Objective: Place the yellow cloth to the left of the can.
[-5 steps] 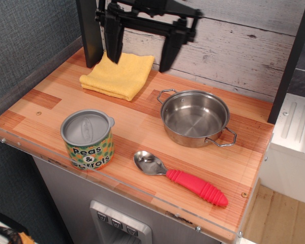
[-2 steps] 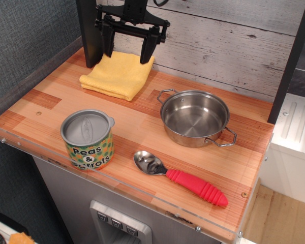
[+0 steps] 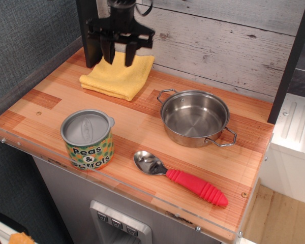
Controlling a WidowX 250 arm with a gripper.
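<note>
The yellow cloth (image 3: 119, 75) lies folded at the back left of the wooden counter. The can (image 3: 87, 140) with the "Peas & Carrots" label stands near the front left edge. My black gripper (image 3: 119, 58) hangs just above the far part of the cloth, fingers pointing down and a small gap between them. It holds nothing.
A shiny steel pot (image 3: 194, 117) with two handles sits right of centre. A spoon with a red handle (image 3: 180, 178) lies in front of it. A dark post (image 3: 89, 30) stands at the back left. A plank wall (image 3: 229, 40) runs along the back.
The gripper has moved away towards the back left and come down over the cloth. Its fingers have drawn closer together.
</note>
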